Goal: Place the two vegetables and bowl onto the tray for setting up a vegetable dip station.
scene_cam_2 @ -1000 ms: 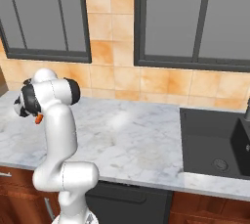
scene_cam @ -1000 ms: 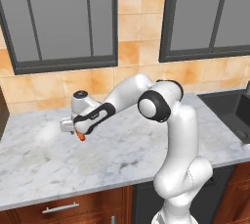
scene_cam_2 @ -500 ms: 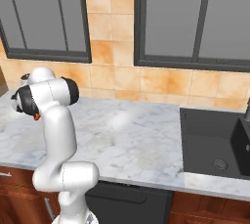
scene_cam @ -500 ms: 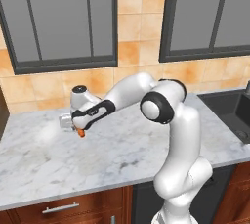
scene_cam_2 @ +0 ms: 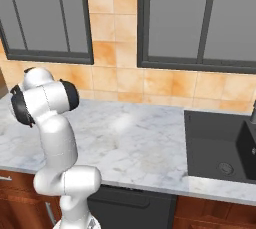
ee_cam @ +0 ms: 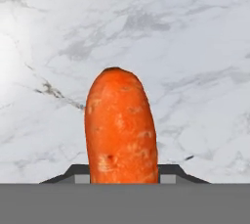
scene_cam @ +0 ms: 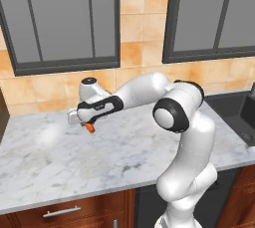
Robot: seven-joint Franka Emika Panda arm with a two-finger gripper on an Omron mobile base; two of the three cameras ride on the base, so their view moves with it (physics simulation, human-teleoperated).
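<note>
**Carrot gripped above the table**

The end effector [scene_cam: 87, 125] is seen clenched on the orange carrot [ee_cam: 121, 127], which is held between its fingertips, lifted off the marble table [scene_cam: 124, 157]. A dark sink [scene_cam_2: 220, 145] is set into the table's far right.

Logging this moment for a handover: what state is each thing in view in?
carrot: gripped, sticking out from the gripper, off the counter
gripper: shut on the carrot, over the counter's left part
marble counter: bare beneath the carrot
sink: nothing in it
</note>
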